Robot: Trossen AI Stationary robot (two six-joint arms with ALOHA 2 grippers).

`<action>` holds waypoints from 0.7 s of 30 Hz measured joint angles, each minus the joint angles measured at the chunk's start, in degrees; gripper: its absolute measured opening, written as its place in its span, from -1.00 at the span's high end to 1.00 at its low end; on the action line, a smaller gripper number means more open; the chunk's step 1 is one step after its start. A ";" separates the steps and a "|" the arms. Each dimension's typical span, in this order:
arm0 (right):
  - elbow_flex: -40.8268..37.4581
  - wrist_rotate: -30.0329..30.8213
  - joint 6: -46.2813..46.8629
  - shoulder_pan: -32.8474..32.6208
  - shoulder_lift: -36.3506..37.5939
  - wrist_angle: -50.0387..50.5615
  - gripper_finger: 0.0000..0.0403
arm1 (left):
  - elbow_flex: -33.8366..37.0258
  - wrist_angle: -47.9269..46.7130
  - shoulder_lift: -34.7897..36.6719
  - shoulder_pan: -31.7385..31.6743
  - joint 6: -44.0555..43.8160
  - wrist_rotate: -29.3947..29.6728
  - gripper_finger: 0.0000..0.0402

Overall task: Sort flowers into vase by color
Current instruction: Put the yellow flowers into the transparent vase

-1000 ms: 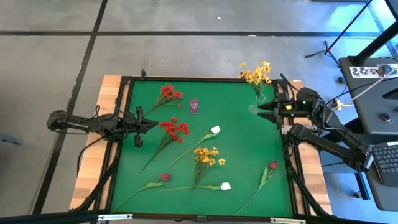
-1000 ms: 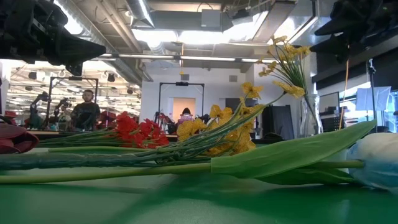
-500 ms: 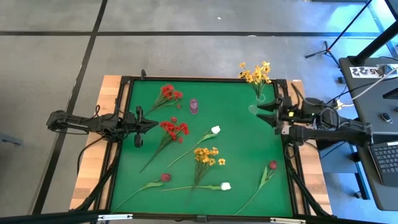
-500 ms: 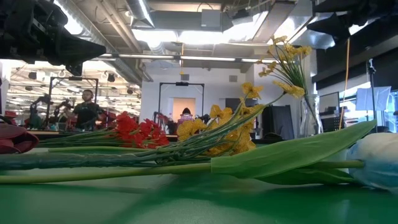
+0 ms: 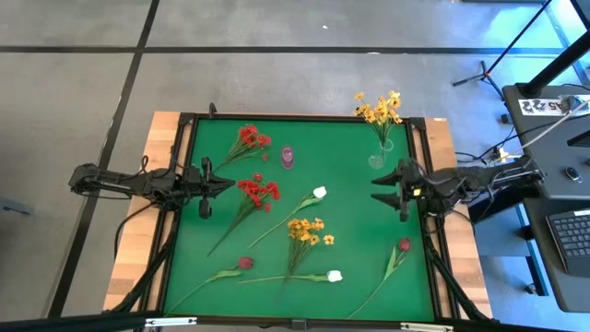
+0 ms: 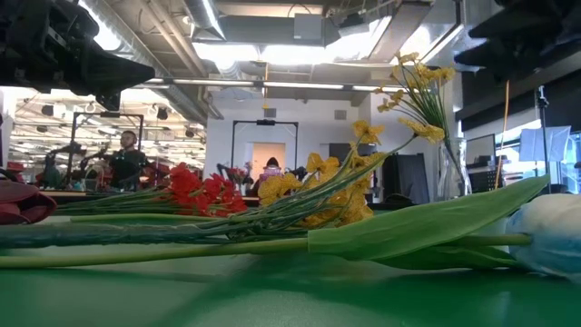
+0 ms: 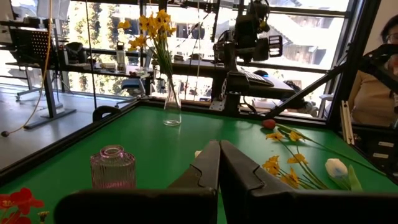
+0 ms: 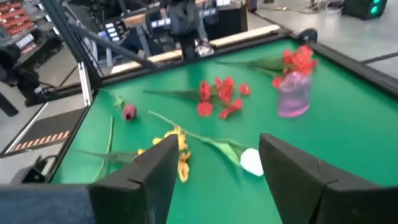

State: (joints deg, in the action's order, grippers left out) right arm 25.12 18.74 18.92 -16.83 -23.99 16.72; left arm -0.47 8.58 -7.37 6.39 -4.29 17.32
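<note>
green table (image 5: 350, 221) | left gripper (image 5: 224, 184) fingers closed, empty | right gripper (image 5: 376, 188) fingers apart, empty

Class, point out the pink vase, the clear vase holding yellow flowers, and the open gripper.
pink vase (image 5: 288, 158), high view, on its body.
clear vase (image 7: 172, 111), left wrist view, on its glass body.
right gripper (image 5: 379, 188), high view, midway between its fingertips.

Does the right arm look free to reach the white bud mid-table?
Probably yes: the right gripper is open and empty, facing the white bud across bare green mat, with nothing between them.
</note>
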 joint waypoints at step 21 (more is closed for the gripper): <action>-11.08 8.55 10.70 -12.45 -0.55 -10.81 -0.11 | 0.00 0.00 0.00 0.02 -0.01 0.00 1.00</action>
State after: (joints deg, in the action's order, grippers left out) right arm 14.04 27.29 29.61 -29.28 -24.53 5.91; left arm -0.47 8.58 -7.38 6.42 -4.30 17.32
